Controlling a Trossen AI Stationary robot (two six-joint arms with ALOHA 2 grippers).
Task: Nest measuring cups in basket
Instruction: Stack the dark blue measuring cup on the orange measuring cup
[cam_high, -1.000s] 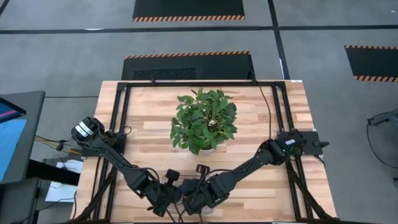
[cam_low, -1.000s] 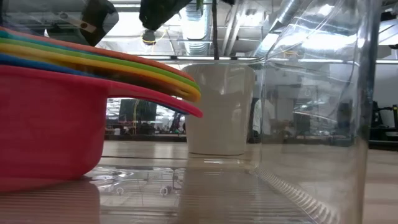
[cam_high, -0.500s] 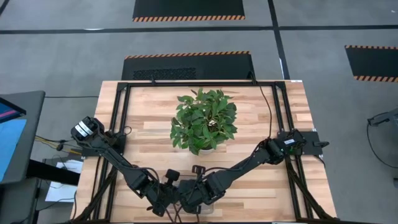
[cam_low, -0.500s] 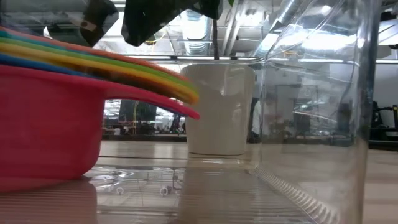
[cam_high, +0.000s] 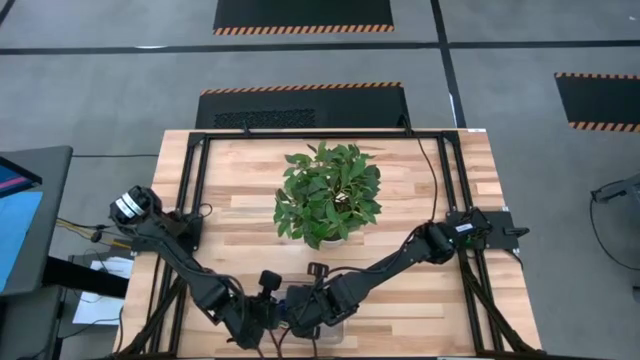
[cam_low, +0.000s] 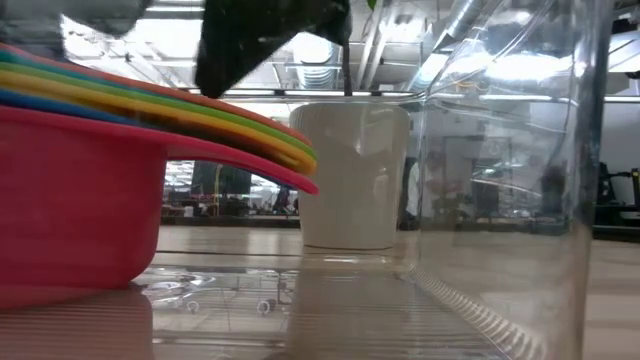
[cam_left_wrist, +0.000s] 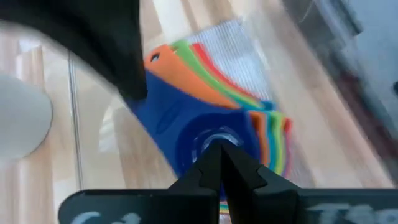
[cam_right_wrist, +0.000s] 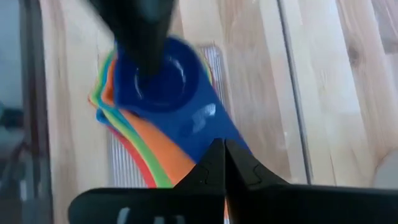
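basically both dark arms meet at the near edge of the light wooden table (cam_high: 250, 200), over the clear see-through plastic rectangular basket (cam_low: 500, 200). stack of nested coloured plastic measuring cups (cam_left_wrist: 211, 118) sits inside the basket, red cup (cam_low: 70, 200) outermost at the bottom, dark blue cup (cam_right_wrist: 165, 84) on top, flat handles fanned out in orange, yellow, green, red. left gripper (cam_left_wrist: 219, 155) fingers pressed together, tip right over the dark blue cup bowl; contact with it can't be told. right gripper (cam_right_wrist: 219, 155) fingers also together, above the dark blue handle, holding nothing visible. leafy green potted plant (cam_high: 328, 195) in a white pot (cam_low: 350, 175) stands mid-table, behind the basket and apart from it.
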